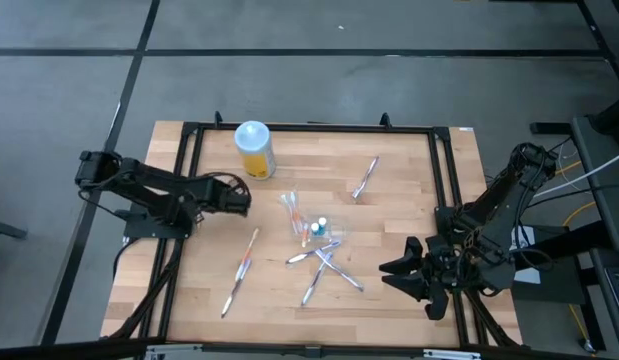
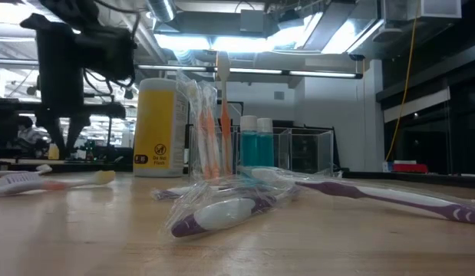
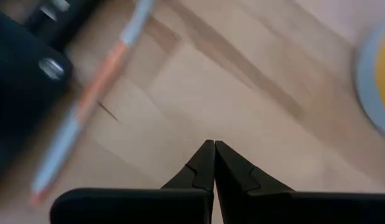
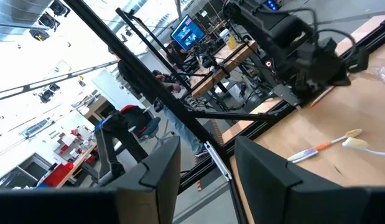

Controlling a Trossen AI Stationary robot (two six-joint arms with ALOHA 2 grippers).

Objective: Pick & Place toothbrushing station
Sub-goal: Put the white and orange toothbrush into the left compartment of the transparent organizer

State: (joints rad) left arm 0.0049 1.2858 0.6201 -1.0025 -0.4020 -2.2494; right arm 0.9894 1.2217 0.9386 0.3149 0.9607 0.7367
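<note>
we judge no pick has begun: left pincer (image 1: 239,197) clenched on nothing at left of the frame, right pincer (image 1: 404,275) released at lower right. toothbrushes (image 1: 324,262) lie mid-worktop (image 1: 409,170); next, one pincer must reach one.

Toothbrushes (image 1: 319,262) lie scattered around clear holder (image 1: 307,222).

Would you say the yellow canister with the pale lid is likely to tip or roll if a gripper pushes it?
The yellow canister stands upright, taller than wide, so a high push would probably tip it. Being round, it would likely roll once down. Its smooth-looking wall may slip between jaws.
</note>
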